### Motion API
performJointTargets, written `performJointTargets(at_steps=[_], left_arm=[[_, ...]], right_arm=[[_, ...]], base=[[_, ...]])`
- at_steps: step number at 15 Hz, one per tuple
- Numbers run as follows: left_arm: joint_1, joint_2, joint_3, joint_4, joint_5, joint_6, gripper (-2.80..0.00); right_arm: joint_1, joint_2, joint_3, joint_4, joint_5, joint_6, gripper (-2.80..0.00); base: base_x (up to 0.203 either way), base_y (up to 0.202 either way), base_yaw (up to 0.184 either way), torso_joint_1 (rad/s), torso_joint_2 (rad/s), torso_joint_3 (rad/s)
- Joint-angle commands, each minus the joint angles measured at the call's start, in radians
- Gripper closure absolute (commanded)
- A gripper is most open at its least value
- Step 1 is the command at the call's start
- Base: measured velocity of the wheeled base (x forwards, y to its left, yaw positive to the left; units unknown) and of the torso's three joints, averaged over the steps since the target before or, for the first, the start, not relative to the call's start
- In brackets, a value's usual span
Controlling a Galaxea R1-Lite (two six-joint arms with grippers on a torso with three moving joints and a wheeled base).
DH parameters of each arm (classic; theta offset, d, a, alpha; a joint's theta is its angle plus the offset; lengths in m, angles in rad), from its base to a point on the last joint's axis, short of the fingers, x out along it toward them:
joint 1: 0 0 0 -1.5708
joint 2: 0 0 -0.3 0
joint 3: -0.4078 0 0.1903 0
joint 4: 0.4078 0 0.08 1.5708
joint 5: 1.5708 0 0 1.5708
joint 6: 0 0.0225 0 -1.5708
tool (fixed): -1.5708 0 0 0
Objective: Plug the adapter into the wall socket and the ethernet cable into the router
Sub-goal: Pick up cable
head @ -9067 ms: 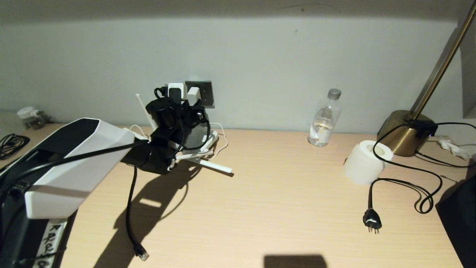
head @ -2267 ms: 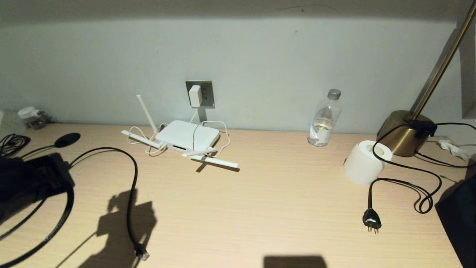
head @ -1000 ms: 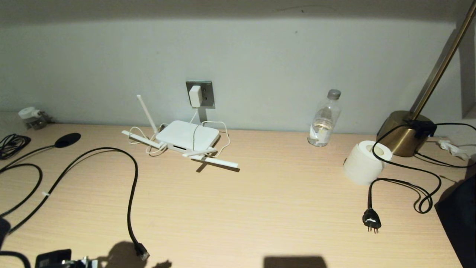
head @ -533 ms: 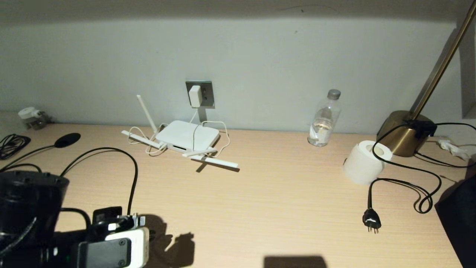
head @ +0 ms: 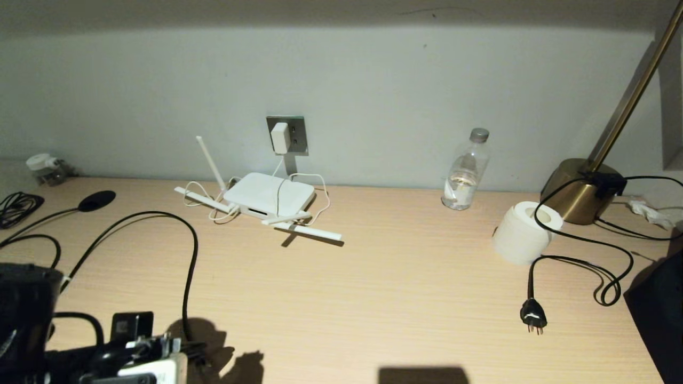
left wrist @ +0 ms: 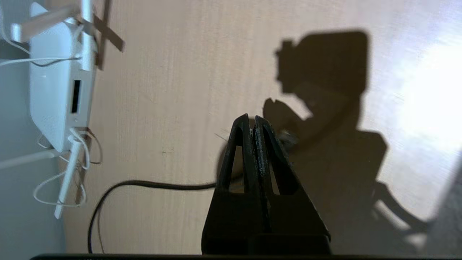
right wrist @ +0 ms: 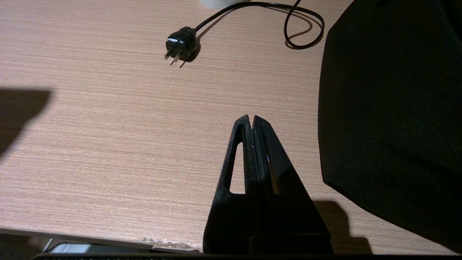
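The left gripper (left wrist: pixel 252 121) is hovering pinched together, empty, over the ethernet cable (left wrist: pixel 151 185), a closeness its wrist view shows. The head view alone is showing the adapter (head: pixel 279 137) sitting in the wall socket (head: pixel 296 134), beyond the router (head: pixel 268 196).

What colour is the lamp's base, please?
Brass gold; the lamp base shows best in the head view.

router (head: pixel 268 197) sits at the back of the worktop (head: pixel 373 288) against the wall | adapter (head: pixel 279 137) in the wall socket (head: pixel 296 134) right above it | ethernet cable (head: pixel 188 277) loops off to its left, running toward the front edge | bottle (head: pixel 465 170) way over right
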Motion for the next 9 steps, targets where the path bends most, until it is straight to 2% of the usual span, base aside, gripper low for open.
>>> performJointTargets(at_steps=[1, 2, 4, 7, 9], left_arm=[[0.001, -0.105, 0.019, 0.095, -0.002, 0.014, 0.00], [0.002, -0.117, 0.026, 0.116, -0.001, 0.016, -2.80], [0.002, -0.110, 0.049, 0.111, 0.000, 0.017, -2.80], [0.008, -0.092, 0.061, 0.106, 0.008, 0.055, -2.80], [0.018, -0.075, 0.063, 0.106, 0.036, 0.072, -2.80]], right_arm=[[0.001, 0.001, 0.001, 0.001, 0.001, -0.001, 0.00], [0.001, 0.001, -0.001, 0.001, 0.001, -0.001, 0.00], [0.001, 0.000, 0.000, 0.001, 0.001, -0.001, 0.00], [-0.001, 0.000, 0.000, 0.001, 0.001, -0.001, 0.00], [0.001, 0.000, -0.001, 0.001, 0.001, -0.001, 0.00]], base=[[0.000, 0.000, 0.000, 0.000, 0.00, 0.000], [0.000, 0.000, 0.000, 0.000, 0.00, 0.000], [0.000, 0.000, 0.000, 0.000, 0.00, 0.000], [0.000, 0.000, 0.000, 0.000, 0.00, 0.000], [0.000, 0.000, 0.000, 0.000, 0.00, 0.000]])
